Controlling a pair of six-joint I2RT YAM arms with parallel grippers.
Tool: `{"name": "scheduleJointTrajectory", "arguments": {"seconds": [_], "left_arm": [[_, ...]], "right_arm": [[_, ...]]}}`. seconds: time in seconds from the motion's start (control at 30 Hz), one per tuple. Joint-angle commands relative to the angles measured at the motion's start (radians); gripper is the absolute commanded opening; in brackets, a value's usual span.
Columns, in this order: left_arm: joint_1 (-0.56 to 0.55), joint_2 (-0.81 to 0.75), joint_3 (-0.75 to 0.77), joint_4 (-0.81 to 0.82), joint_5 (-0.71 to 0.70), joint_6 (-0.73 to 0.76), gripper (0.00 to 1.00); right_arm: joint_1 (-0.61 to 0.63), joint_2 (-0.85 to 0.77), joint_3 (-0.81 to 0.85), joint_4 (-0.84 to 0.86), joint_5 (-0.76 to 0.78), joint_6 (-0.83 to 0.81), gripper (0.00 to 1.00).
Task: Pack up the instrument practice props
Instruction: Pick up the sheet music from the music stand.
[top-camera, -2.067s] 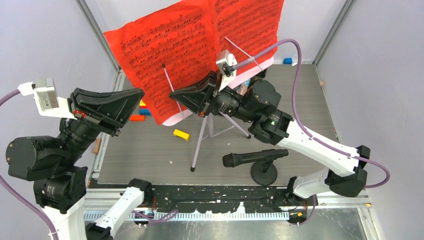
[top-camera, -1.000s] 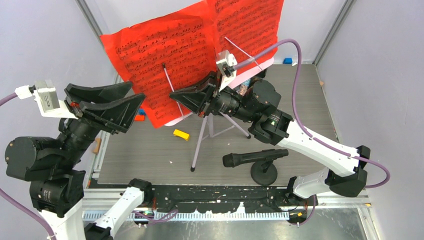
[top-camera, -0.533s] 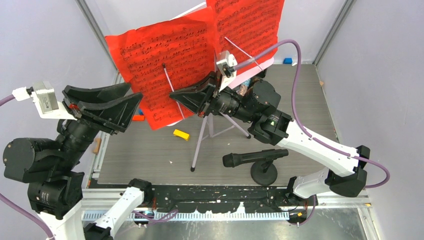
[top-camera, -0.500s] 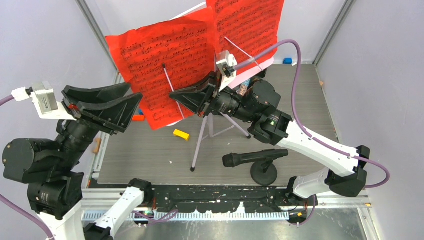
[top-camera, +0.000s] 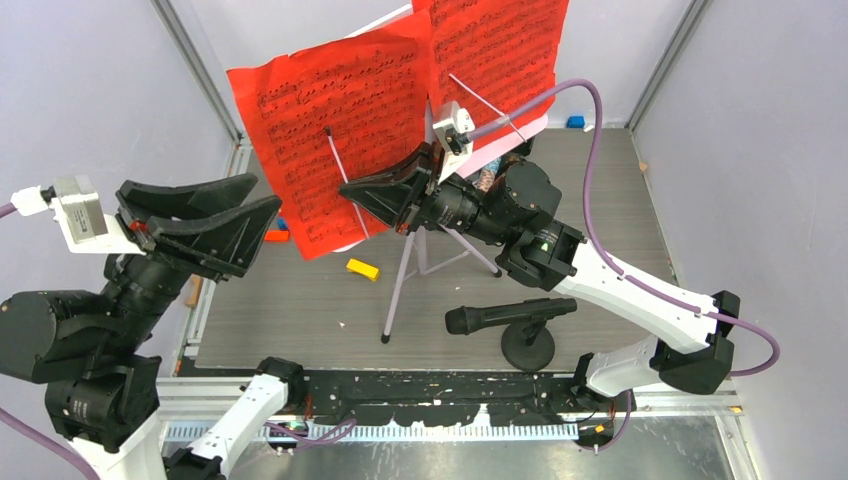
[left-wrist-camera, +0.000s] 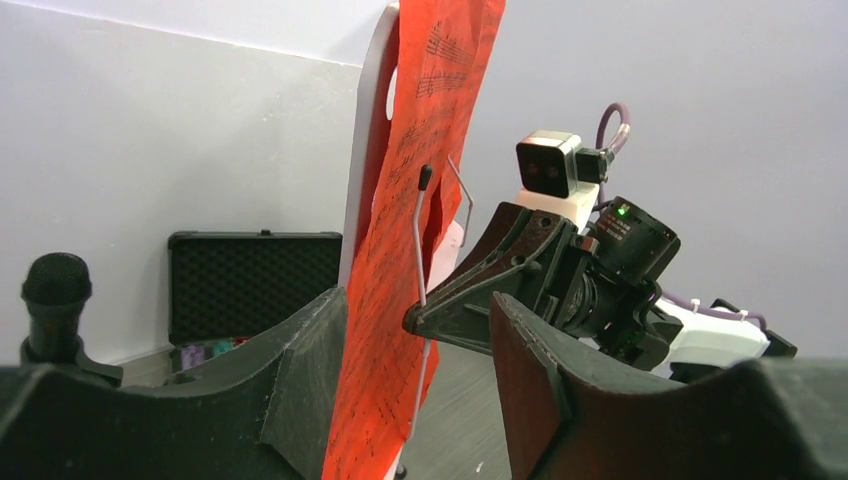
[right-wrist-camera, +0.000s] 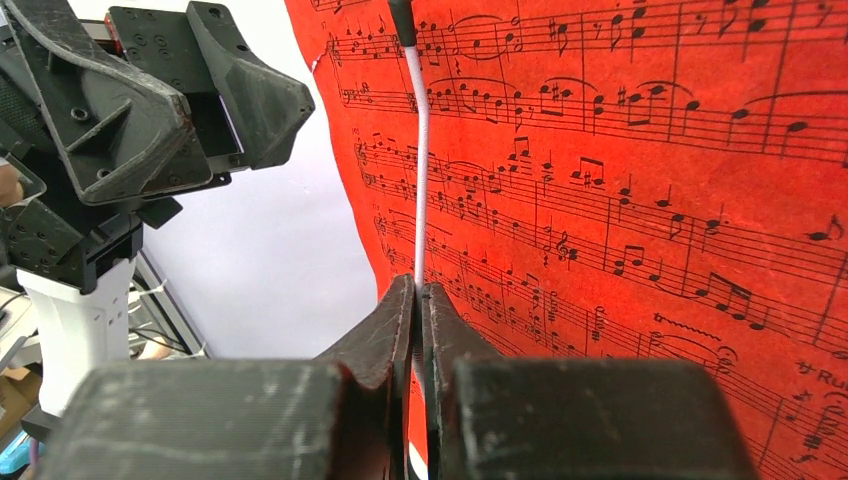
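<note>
Yellow block (top-camera: 362, 269) on grey table (top-camera: 600, 200), blue block (top-camera: 575, 122) at back, black case (left-wrist-camera: 255, 285)

Two pages (top-camera: 340, 130), one microphone (top-camera: 508, 314), one rack (left-wrist-camera: 368, 160)

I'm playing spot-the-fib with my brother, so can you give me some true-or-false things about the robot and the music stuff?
1. The right pincer is shut on the thin wire page holder. True.
2. The left pincer is squeezing the red pages. False: its jaws stand open, clamping nothing.
3. A black microphone is on the table, near the arms' bases. True.
4. The yellow block sits on the microphone. False: it lies on the table beside the tripod legs.
</note>
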Motion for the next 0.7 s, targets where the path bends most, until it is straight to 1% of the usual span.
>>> {"name": "scheduleJointTrajectory", "arguments": {"seconds": [0.0, 0.13, 0.23, 0.3, 0.43, 0.6, 0.67], "left_arm": [[0.005, -0.015, 0.039, -0.038, -0.038, 0.059, 0.56], [0.005, -0.004, 0.026, -0.067, -0.059, 0.088, 0.57], [0.005, 0.003, -0.011, -0.050, -0.043, 0.079, 0.63], [0.005, 0.011, -0.027, -0.028, -0.028, 0.069, 0.65], [0.005, 0.025, -0.043, -0.011, -0.028, 0.074, 0.65], [0.005, 0.034, -0.059, 0.007, -0.022, 0.071, 0.53], [0.005, 0.036, -0.070, 0.025, -0.010, 0.058, 0.51]], "right_arm": [[-0.003, -0.022, -0.015, -0.037, 0.024, -0.025, 0.00], [-0.003, -0.021, -0.014, -0.036, 0.022, -0.022, 0.00], [-0.003, -0.021, -0.015, -0.038, 0.022, -0.022, 0.00], [-0.003, -0.022, -0.015, -0.040, 0.022, -0.023, 0.00], [-0.003, -0.023, -0.012, -0.041, 0.022, -0.025, 0.00], [-0.003, -0.026, -0.015, -0.041, 0.022, -0.026, 0.00], [-0.003, -0.027, -0.018, -0.042, 0.025, -0.027, 0.00]]}}
